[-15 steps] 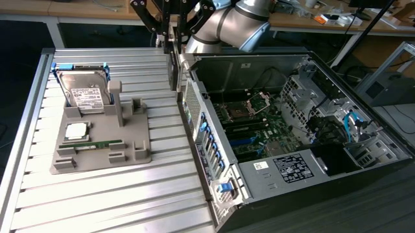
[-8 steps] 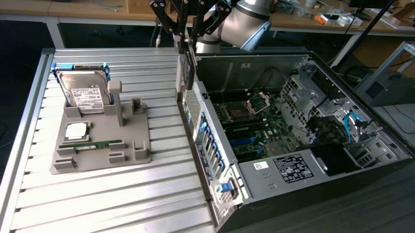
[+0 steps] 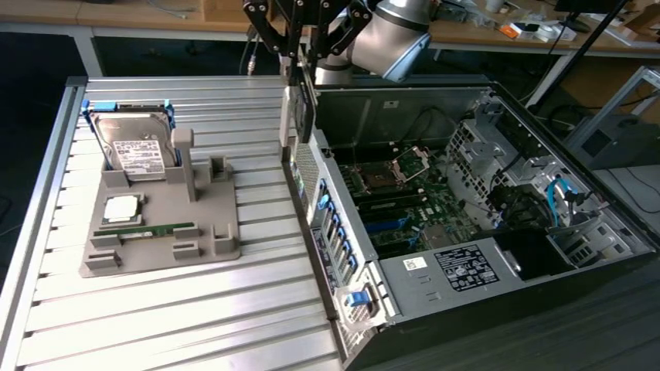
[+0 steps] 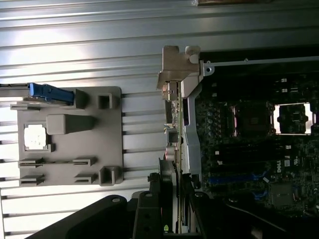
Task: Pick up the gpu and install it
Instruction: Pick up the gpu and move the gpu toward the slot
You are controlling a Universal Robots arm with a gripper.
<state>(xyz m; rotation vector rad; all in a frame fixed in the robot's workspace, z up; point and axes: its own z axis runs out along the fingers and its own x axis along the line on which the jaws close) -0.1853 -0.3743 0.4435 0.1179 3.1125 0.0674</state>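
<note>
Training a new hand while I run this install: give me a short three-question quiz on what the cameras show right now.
1. True or false: the gpu lies in the gray tray.
2. Which part sits in the tray? A) hard drive B) fan C) screwdriver
3. Fill in: the end of the gpu farthest from the gripper carries a silver ___.

Key
1. False: the gripper holds it at the edge of the open case.
2. A
3. bracket
</note>
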